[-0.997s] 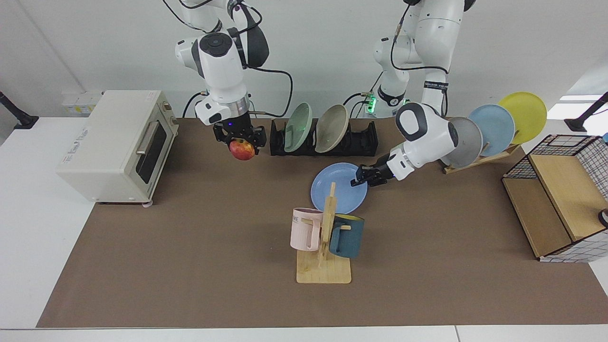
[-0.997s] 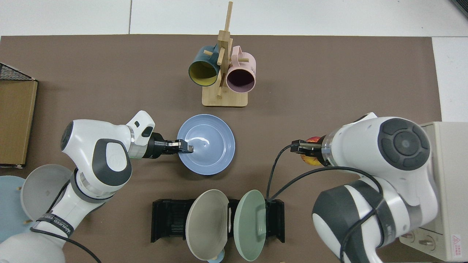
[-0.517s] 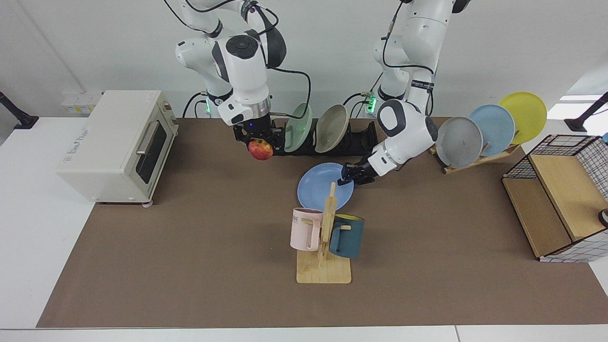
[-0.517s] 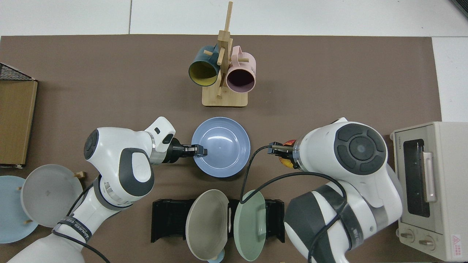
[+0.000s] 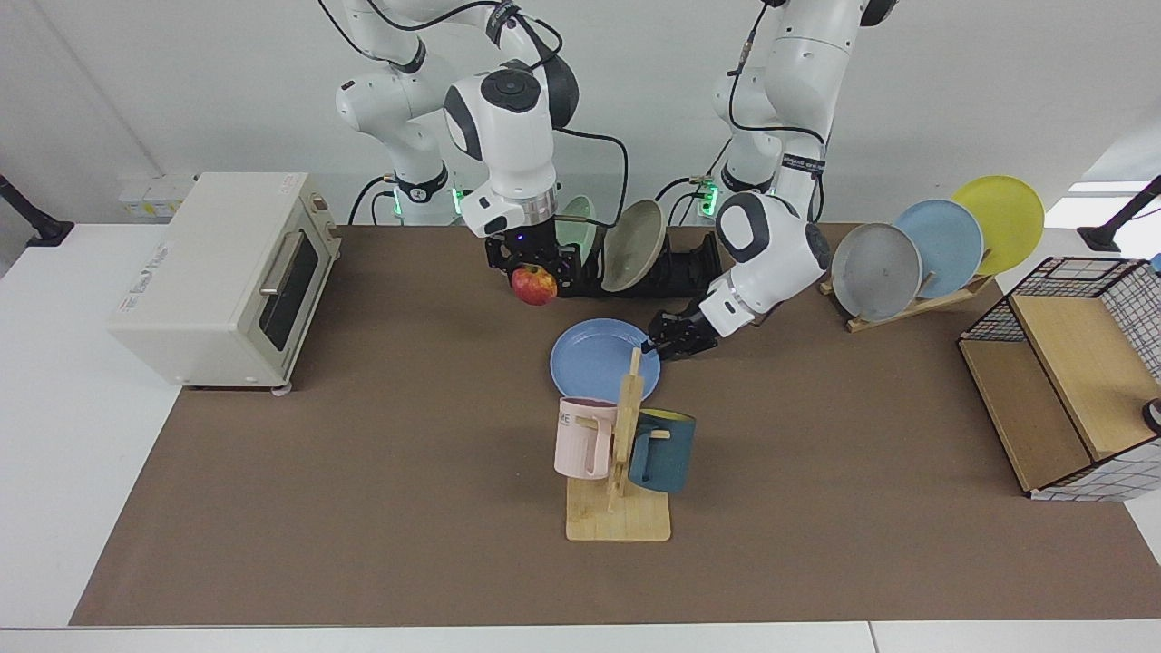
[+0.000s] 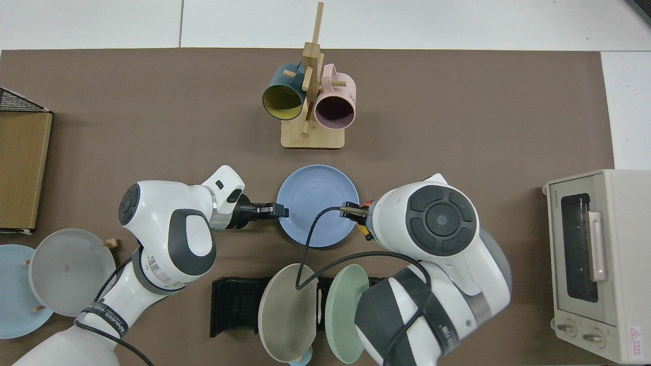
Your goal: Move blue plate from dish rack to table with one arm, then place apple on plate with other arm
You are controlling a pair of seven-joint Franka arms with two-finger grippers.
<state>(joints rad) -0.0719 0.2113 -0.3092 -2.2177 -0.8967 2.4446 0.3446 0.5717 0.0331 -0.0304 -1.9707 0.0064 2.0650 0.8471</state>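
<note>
Now my left gripper (image 5: 655, 344) had opened at the rim of the blue plate (image 5: 594, 359), at the plate's right edge in the facing view, just right of frame centre. In the top view that same gripper (image 6: 278, 209) sat at the plate's (image 6: 318, 201) left rim. Across the last 1 second I had carried the plate toward the left of the facing frame, so it had ended up directly behind the mug tree (image 5: 624, 453), well clear of the dish rack (image 5: 676, 268), which held only 2 plates, 1 beige and 1 green. Whether the plate lay flat on the table (image 5: 363, 472) or hung just above it, I could not tell.

My right gripper (image 5: 534, 268) gripped the apple (image 5: 533, 285), up and left of the plate in the facing view. It too had travelled, from near the toaster oven (image 5: 222, 277) to just in front of the rack. From above, the right arm's bulk hid nearly all of the apple (image 6: 365, 232), at the plate's right rim.

As I judged it, step 1 was almost finished: I had let go of the plate and only needed to pull my left arm clear before lowering the apple.
</note>
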